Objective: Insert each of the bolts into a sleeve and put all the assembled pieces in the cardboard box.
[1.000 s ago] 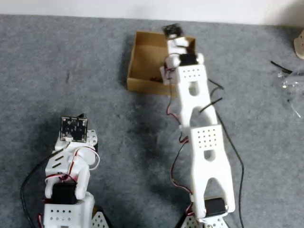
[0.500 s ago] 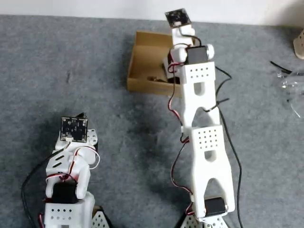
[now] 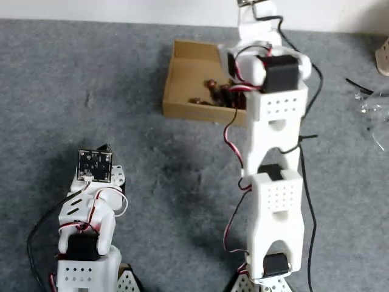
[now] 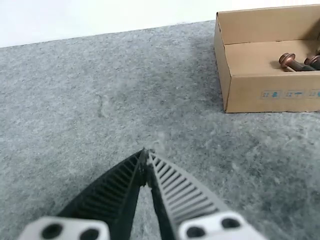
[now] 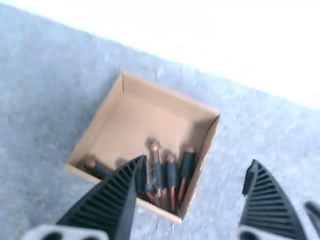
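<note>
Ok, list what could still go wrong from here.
1. The right arm's red wire droops across the front wall of the cardboard box; pulling the arm back might snag the wall and drag the box.
2. The open right pincer hangs over the assembled pieces; a dip could knock them or catch the rim.

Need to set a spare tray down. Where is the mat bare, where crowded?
Bare: the grey felt mat between the brown cardboard box and the left arm's shut black tool. Crowded: the copper bolts in black sleeves along the box's near wall, under the right arm.
</note>
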You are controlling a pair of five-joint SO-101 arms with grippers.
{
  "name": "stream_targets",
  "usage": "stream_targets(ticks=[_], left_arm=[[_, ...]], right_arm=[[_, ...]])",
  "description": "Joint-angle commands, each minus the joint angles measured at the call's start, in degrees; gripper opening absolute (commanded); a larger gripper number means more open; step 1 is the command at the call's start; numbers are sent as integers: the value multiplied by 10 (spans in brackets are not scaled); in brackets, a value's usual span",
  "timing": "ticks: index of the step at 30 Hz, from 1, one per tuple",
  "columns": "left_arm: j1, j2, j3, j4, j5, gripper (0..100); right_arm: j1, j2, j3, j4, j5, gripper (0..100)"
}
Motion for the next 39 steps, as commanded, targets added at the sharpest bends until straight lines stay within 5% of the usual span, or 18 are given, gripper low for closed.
stream_targets(ticks=[1, 14, 29, 39], left_arm=[[-4, -8, 1, -12, -5, 8], [-4, -8, 7, -25, -5, 8], [-4, -8, 7, -25, -5, 8], [-7, -8, 8, -24, -5, 8]], right_arm=[[-7, -74, -61, 15, -6, 279], [-7, -238, -7, 15, -5, 279], [-65, -688, 648, 2, -34, 279], [-64, -1012, 1119, -179, -60, 279]])
